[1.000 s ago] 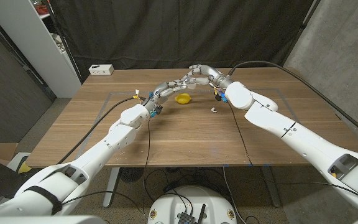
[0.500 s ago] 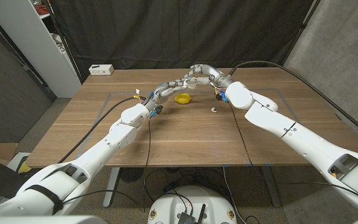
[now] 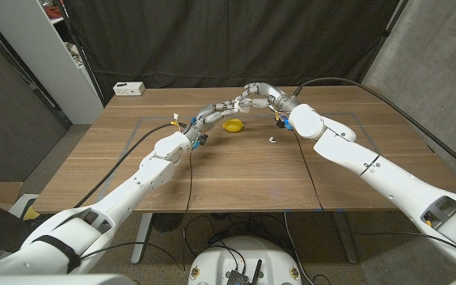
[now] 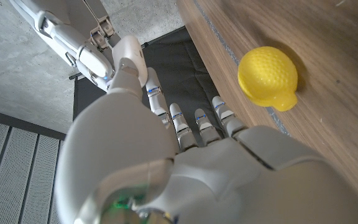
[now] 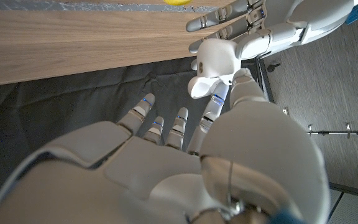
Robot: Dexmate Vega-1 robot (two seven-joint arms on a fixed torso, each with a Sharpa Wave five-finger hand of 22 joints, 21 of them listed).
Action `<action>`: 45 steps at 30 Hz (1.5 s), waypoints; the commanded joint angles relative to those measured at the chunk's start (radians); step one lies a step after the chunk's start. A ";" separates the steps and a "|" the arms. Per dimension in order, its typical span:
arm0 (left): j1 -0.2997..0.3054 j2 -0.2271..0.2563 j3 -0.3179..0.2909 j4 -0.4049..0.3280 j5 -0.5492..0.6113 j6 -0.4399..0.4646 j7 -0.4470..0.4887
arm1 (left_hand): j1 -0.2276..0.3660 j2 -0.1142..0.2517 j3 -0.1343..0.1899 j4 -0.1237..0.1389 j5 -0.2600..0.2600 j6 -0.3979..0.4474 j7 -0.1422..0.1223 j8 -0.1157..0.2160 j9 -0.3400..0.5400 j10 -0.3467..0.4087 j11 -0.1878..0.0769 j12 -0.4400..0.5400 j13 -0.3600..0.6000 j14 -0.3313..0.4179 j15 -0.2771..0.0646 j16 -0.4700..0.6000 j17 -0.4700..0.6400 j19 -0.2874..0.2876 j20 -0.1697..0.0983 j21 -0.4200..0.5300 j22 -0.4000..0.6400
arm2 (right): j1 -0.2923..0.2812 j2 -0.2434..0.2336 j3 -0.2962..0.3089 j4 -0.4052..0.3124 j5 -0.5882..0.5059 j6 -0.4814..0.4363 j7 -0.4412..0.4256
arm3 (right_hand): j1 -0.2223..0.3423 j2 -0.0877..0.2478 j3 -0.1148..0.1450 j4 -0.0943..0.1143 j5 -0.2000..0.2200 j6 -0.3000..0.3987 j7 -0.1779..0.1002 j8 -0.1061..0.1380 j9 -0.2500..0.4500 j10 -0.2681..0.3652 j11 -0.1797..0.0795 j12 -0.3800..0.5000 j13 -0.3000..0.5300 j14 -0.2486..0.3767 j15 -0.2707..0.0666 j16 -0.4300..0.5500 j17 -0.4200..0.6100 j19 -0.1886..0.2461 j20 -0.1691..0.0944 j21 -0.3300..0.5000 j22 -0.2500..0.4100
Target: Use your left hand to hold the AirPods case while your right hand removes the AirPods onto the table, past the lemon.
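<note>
Landmark is the lemon [image 3: 232, 125], sitting on the surface [image 3: 212, 174] near its far edge.

Left hand [image 3: 214, 112]: just beyond the lemon and slightly to its left, raised off the wood. In my head view the fingers blur into the right hand's, so I can't read the grasp from there. In the left wrist view the hand's palm side and thumb face the camera and I see the white case between the thumb and fingers [image 4: 178, 119].

AirPods case [image 5: 213, 65]: clearest in the right wrist view, a white case with the lid hinged open, held up off the surface beyond the lemon. The left hand's fingers [image 5: 229, 14] wrap it from behind, so the left hand is holding the case. I can't make out whether any earbuds sit inside.

Right hand [image 3: 256, 93]: beyond the lemon and to its right, meeting the left hand. One fingertip [image 5: 241, 78] sits right at the case's open lid; the rest are spread and extended. I cannot tell whether it pinches anything.

Small white object [image 3: 273, 139]: on the surface right of the lemon, too small to identify.
</note>
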 commanded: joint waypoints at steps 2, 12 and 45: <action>0.003 -0.003 0.003 -0.006 0.004 -0.002 0.005 | 0.004 0.009 0.024 -0.015 0.005 0.065 -0.058 0.009 0.136 -0.001 -0.002 -0.001 0.002 -0.001 -0.039 0.000 0.000 0.005 0.001 0.005 0.000 | -0.005 -0.019 0.005 -0.014 0.012 0.000 0.023 | -0.008 -0.001 0.000 -0.006 -0.004 0.024 -0.020 0.006 0.004 0.007 -0.005 -0.001 0.004 0.005 0.000 0.003 0.001 -0.007 0.002 0.004 0.002; 0.001 -0.004 0.002 -0.001 0.004 -0.007 0.005 | 0.004 0.009 0.025 -0.016 0.005 0.064 -0.062 0.010 0.140 -0.001 0.000 -0.001 0.002 -0.001 -0.039 0.000 -0.001 0.006 0.000 0.005 0.000 | -0.007 -0.012 0.011 -0.003 0.017 0.022 0.010 | 0.023 0.005 0.018 -0.027 0.002 0.081 0.040 0.019 0.009 0.047 -0.020 0.010 0.006 0.031 -0.020 0.008 -0.004 0.006 -0.008 0.009 0.002; 0.008 -0.011 -0.001 0.005 0.001 -0.018 0.011 | 0.003 0.010 0.027 -0.016 0.005 0.060 -0.059 0.009 0.143 -0.002 0.004 -0.002 0.002 -0.001 -0.038 0.000 -0.001 0.006 0.001 0.005 0.001 | -0.016 -0.007 0.008 -0.007 0.029 0.009 -0.001 | 0.038 -0.029 0.013 -0.035 0.009 0.119 0.054 0.041 0.036 0.081 -0.027 0.017 0.009 0.069 -0.041 0.014 -0.006 0.020 -0.006 0.010 0.001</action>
